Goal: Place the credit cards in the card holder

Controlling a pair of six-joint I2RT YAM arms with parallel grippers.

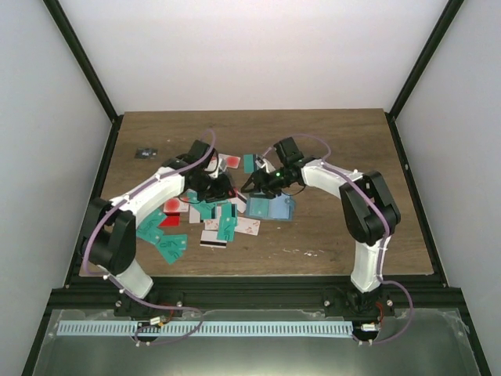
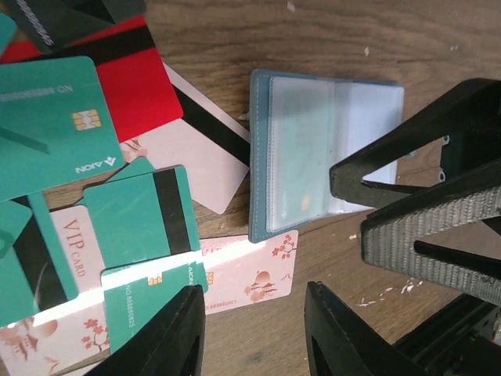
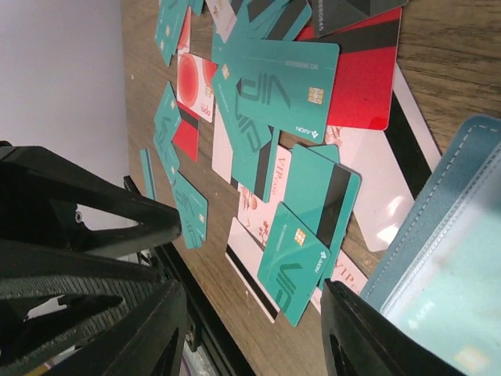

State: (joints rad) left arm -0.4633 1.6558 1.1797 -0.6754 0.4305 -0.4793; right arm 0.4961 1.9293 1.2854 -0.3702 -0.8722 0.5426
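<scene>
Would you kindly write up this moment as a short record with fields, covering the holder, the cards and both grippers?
surface: wooden table
card holder: lying open, clear pockets facing up
inside holder: one teal card shows through a pocket
credit cards: loose overlapping heap beside the holder, teal, red and white-pink
left gripper: open, empty, above the cards by the holder
right gripper: open, over the holder, contact unclear
other: small dark object apart from the heap
</scene>
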